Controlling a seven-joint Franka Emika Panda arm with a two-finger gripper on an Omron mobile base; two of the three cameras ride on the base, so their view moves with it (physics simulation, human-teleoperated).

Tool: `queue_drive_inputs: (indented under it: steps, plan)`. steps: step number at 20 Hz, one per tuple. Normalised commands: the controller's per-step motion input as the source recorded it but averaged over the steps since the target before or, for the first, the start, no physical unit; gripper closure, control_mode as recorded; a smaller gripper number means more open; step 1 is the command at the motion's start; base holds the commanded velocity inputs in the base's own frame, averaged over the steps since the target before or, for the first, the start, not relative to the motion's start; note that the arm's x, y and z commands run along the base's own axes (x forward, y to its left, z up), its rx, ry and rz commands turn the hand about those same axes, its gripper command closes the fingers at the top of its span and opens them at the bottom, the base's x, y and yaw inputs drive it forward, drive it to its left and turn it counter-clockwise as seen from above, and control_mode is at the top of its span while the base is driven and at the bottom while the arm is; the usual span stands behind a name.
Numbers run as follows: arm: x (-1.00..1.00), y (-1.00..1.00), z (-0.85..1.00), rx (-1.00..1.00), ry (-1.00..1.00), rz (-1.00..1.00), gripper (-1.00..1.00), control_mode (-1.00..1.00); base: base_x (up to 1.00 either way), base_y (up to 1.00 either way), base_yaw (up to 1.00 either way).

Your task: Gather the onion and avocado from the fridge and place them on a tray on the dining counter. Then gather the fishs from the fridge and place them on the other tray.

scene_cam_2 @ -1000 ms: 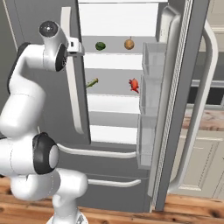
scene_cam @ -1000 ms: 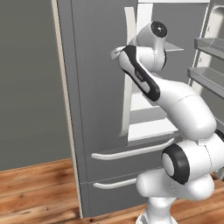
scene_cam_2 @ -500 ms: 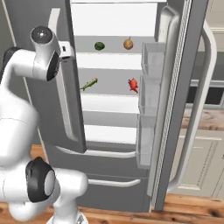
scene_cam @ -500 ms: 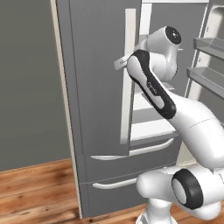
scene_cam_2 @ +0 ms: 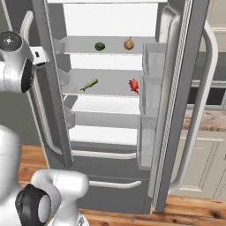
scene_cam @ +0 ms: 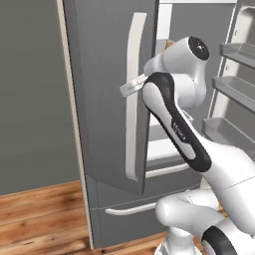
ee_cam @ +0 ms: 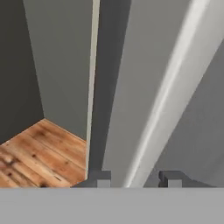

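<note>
Swinging the fridge (scene_cam_2: 110,132) door wide

My hand (ee_cam: 135,178) is open around the handle (scene_cam: 133,94); I'd pull along its arc. Onion (scene_cam_2: 128,44) and avocado (scene_cam_2: 100,46) sit top-centre of right base view.

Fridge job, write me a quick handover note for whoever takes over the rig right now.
Gripper: open around the left door handle of the fridge; in the hand view the pale handle runs between the finger tips.
Both doors stand open.
Avocado and onion: top shelf, side by side, apart.
Two fish on the shelf below: a green one at left, a red one at right.
Done: fridge partly opened.
Left: everything else; nothing picked yet, all four items to go to the trays.
</note>
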Motion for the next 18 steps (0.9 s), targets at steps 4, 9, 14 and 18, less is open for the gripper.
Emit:
queue_drive_inputs:
  steps: [4,9,14,18]
  plan:
    - [-0.96,0.94,-0.05,-0.06,-0.01,0.09,-1.00,-1.00,0.00,0.00,0.00]
    - [-1.00,0.12,-0.04,0.00,-0.11,0.01,-1.00,-1.00,0.00,0.00,0.00]
    - [-0.89,-0.83,0.05,0.14,0.01,-0.07,-1.00,-1.00,0.00,0.00,0.00]
    - [-0.38,-1.00,0.17,0.28,0.16,-0.09,-1.00,-1.00,0.00,0.00,0.00]
